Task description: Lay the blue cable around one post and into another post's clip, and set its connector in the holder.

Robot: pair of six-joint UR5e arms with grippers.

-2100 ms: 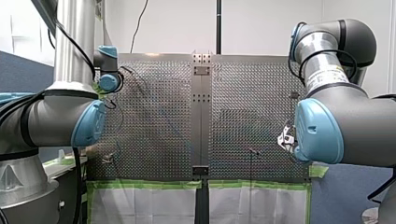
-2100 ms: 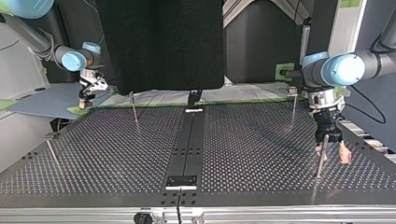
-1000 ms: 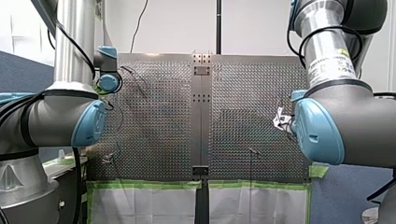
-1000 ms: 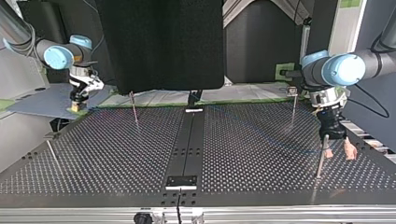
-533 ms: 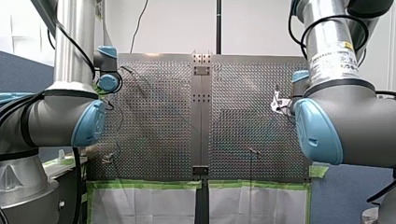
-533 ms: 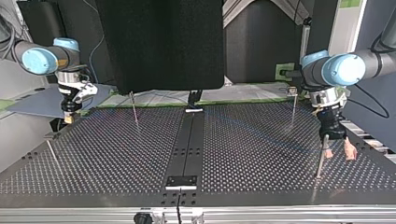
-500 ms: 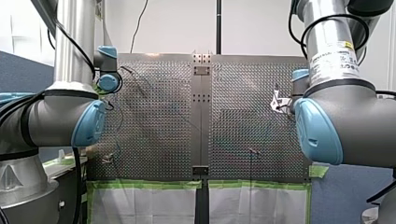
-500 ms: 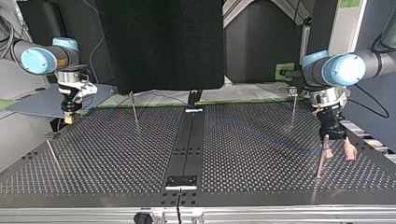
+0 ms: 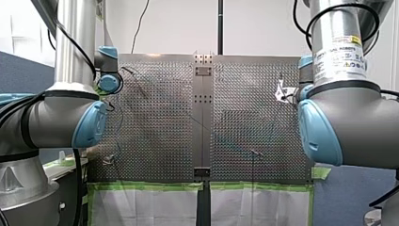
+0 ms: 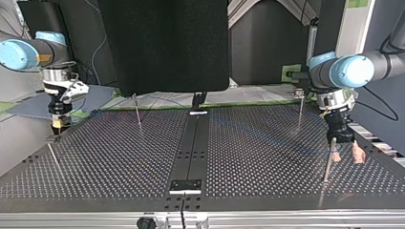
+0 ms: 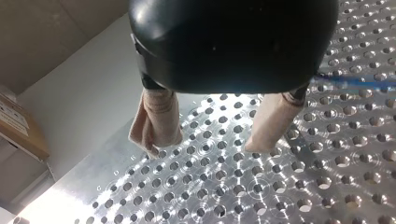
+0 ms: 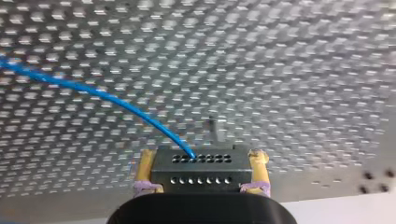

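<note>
Perforated metal made up the surface [image 12: 303, 70] that filled the right wrist view. The blue cable [image 12: 93, 93] ran over it in a long curve and ended in the connector [image 12: 198, 175], a dark block with two rows of small holes. My right gripper [image 12: 201, 158] pinched this connector from both sides with its yellow pads [image 12: 145, 168]. If the block touched the surface, I could not tell. A thin pin [image 12: 213, 126] stood just ahead of the connector, too blurred to say more about it.

In the top view the right gripper hung at the far corner of the surface, at the view's left, with the fingers pointing down. The cable showed there only as a faint blue line that crossed the surface toward the view's right. On that side my left gripper [image 10: 346, 156] was low over the surface, near its edge. A thin post [image 10: 327, 164] stood just beside it, on the side toward the middle of the surface.

In the left wrist view the beige pads [image 11: 161, 116] of the left gripper were spread apart over the holes of the surface. A short piece of the cable lay beside the gripper, outside the pads. Whether the cable went around any post, I could not tell.

Three other posts [image 10: 137, 110] stood well apart on the surface in the top view, and a big black screen [image 10: 165, 45] hung behind it.
</note>
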